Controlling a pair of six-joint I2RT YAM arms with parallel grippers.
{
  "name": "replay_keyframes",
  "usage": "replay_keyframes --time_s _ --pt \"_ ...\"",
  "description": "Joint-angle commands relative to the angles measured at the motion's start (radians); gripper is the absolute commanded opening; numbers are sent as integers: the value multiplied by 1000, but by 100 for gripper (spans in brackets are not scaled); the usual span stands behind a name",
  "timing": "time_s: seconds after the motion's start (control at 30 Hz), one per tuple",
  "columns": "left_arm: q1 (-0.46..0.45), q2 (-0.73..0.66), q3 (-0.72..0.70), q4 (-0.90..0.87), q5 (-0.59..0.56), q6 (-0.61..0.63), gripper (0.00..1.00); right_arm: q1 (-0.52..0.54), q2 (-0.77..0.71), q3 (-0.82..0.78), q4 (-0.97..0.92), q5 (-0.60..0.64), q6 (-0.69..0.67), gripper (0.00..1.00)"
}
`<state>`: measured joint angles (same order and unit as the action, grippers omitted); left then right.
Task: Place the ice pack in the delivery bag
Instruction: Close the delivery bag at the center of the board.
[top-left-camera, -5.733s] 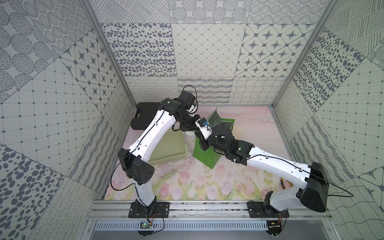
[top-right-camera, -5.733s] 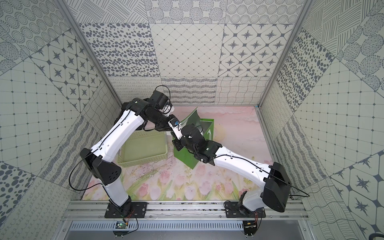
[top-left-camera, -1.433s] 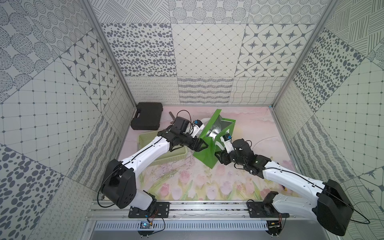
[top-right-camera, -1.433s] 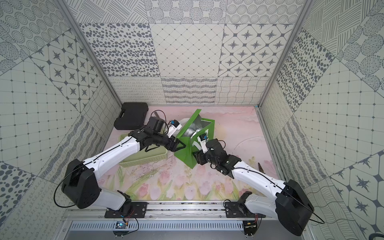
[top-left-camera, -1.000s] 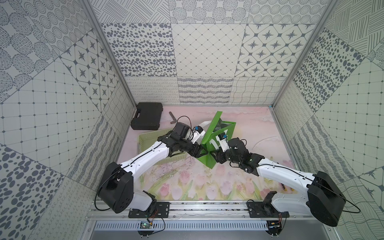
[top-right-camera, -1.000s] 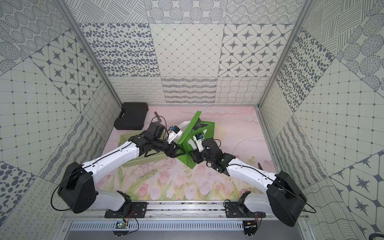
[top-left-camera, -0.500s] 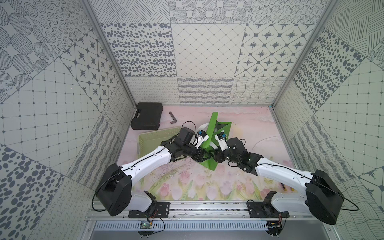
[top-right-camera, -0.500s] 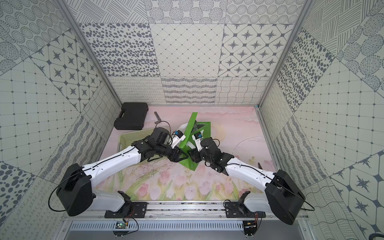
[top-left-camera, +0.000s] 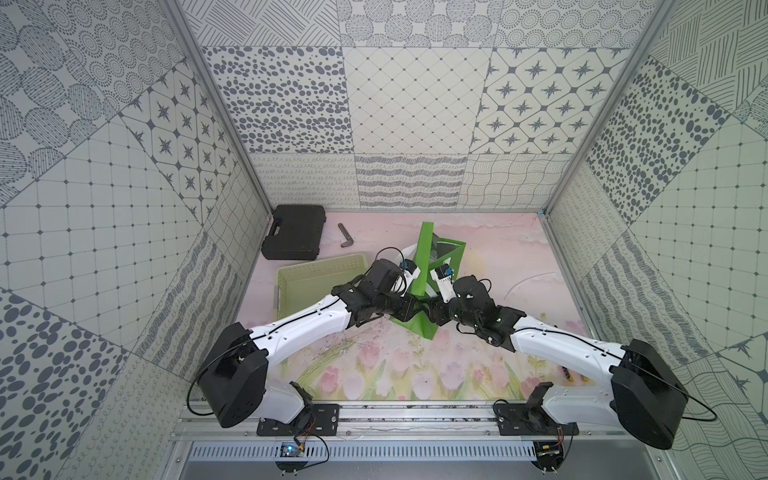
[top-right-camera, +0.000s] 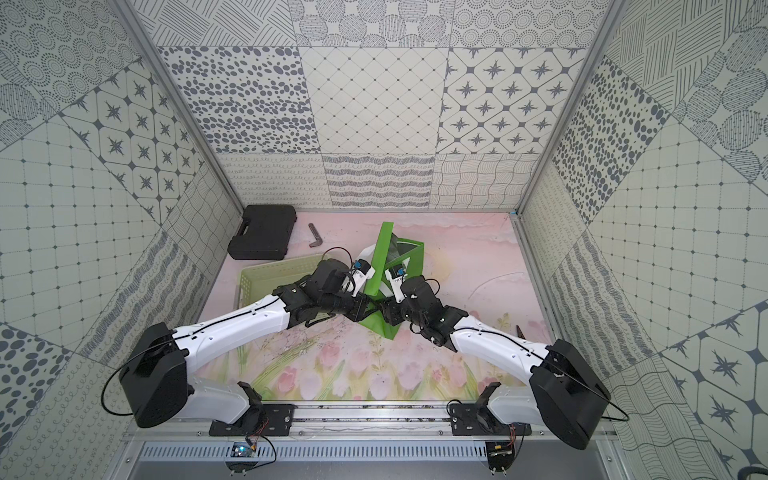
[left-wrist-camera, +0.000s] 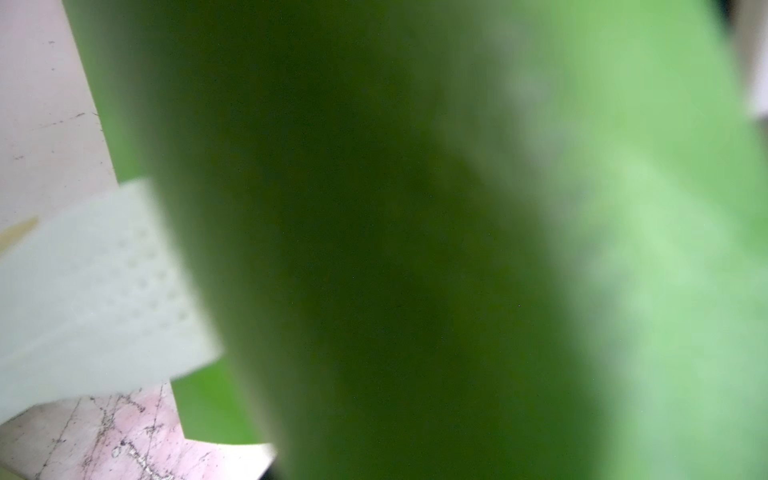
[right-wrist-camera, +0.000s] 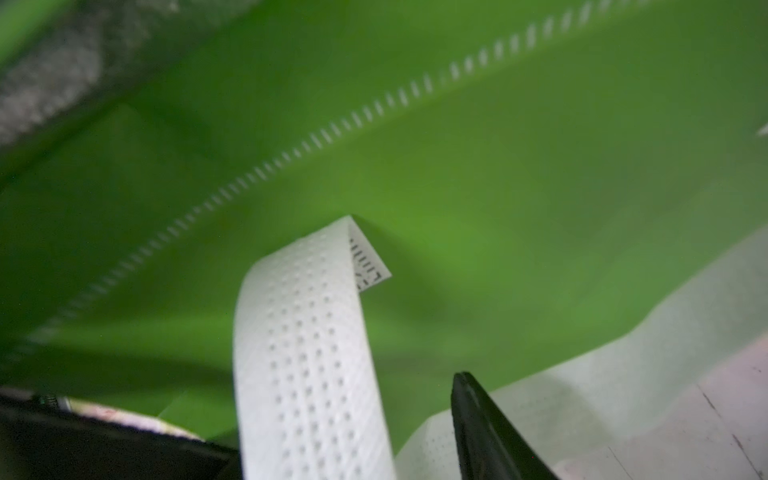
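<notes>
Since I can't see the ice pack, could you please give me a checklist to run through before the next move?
1. Ice pack located: cannot tell; no view shows it.
2. Delivery bag upright, mouth wide: not ok; it sits tilted and crumpled between both arms.
3. Left wrist view clear: not ok; the bag's fabric fills it.
4. Right jaws' hold: cannot tell; white strap passes beside one finger.

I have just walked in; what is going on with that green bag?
Both arms are working on the bright green fabric delivery bag with white strap handles, which stands crumpled and leaning on the floral mat beside the pale green lattice plastic basket. The left gripper and right gripper meet at its near lower side; whether their fingers grip it is unclear. The ice pack shows in no view.
</notes>
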<state>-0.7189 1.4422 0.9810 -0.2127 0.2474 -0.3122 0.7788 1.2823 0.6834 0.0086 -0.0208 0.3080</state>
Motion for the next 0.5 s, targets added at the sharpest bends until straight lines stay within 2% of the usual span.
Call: replay_keyframes --time_s 0.0,0.17,0.4,0.47 --pt "-14 19 7 80 -136 -86 34 7 -35 -16 17 23 -1 57" --pt "-19 12 2 87 -168 -107 35 -4 -86 -47 -17 49 -21 57" --pt "-35 1 -46 174 -194 -155 44 -12 -88 -90 4 23 -9 54" --pt "-54 1 -51 189 -234 -167 47 -12 -70 -91 26 13 1 53"
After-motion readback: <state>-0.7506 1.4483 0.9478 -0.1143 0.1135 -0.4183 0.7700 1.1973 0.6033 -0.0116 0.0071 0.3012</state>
